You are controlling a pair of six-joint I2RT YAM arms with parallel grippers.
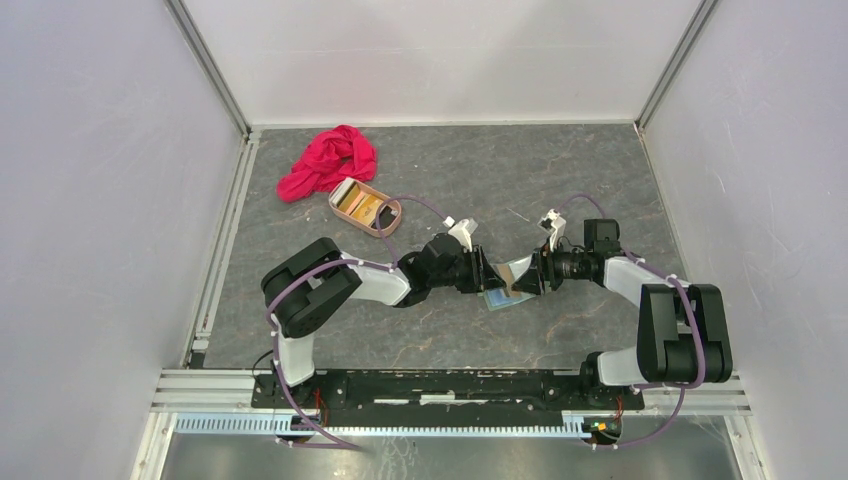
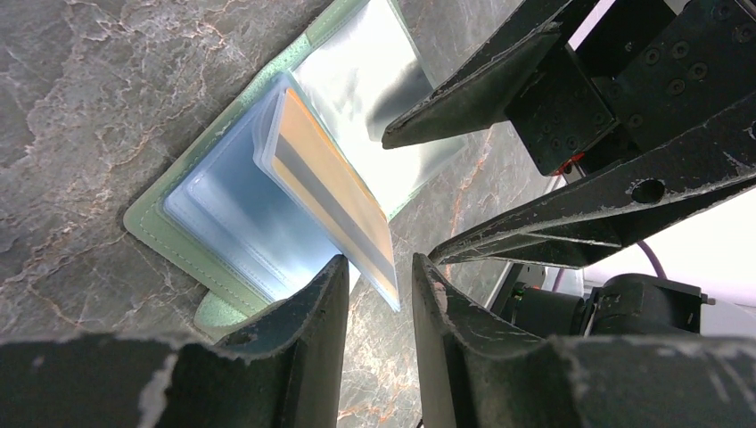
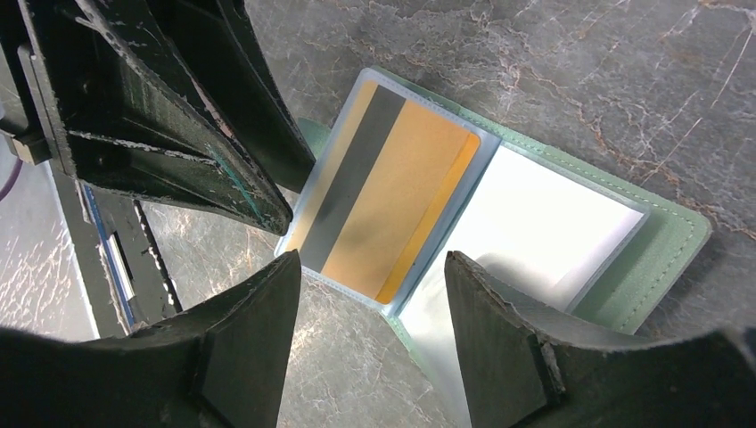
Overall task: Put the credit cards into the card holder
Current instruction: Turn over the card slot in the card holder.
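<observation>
The sage-green card holder (image 1: 503, 293) lies open on the table between both grippers. Its green cover (image 2: 156, 234) frames clear sleeves. One sleeve stands raised, and an orange-gold credit card (image 3: 392, 201) with a dark stripe sits inside it (image 2: 334, 192). My left gripper (image 2: 379, 267) is open. The sleeve's lower corner hangs in its gap, clear of the right finger. My right gripper (image 3: 373, 267) is open wide over the holder's near edge (image 3: 677, 241), gripping nothing. More credit cards (image 1: 362, 205) lie in the tray.
A pinkish-tan oval tray (image 1: 392, 222) stands behind the left arm, with a red cloth (image 1: 325, 160) further back left. The two grippers face each other closely, fingertips almost meeting. White walls enclose the table on three sides.
</observation>
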